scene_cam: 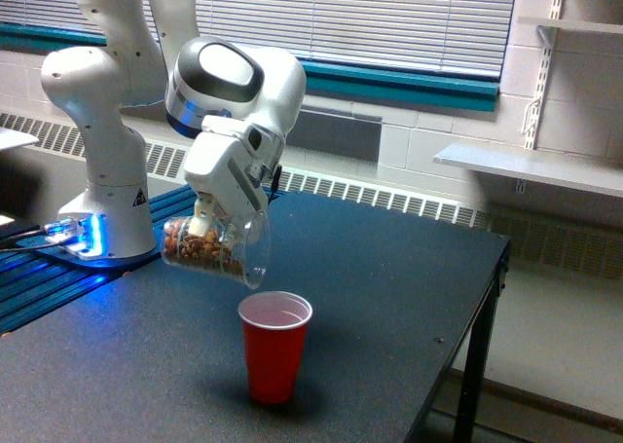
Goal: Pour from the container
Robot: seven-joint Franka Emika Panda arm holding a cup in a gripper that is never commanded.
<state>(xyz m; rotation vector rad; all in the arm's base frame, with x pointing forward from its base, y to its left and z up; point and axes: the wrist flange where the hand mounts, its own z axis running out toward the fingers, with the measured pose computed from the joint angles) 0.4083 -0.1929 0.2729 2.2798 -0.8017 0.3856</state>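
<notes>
Right now my pincer (207, 221) is clamped on the container (216, 248), a clear tumbler tipped well over on its side with its wide rim pointing down and toward the exterior view's right. Brownish pieces (198, 248) lie heaped inside it, mostly toward its base. It hangs above the dark table (389, 297), just up and to the exterior view's left of the upright red cup (274, 346), not touching it.
</notes>
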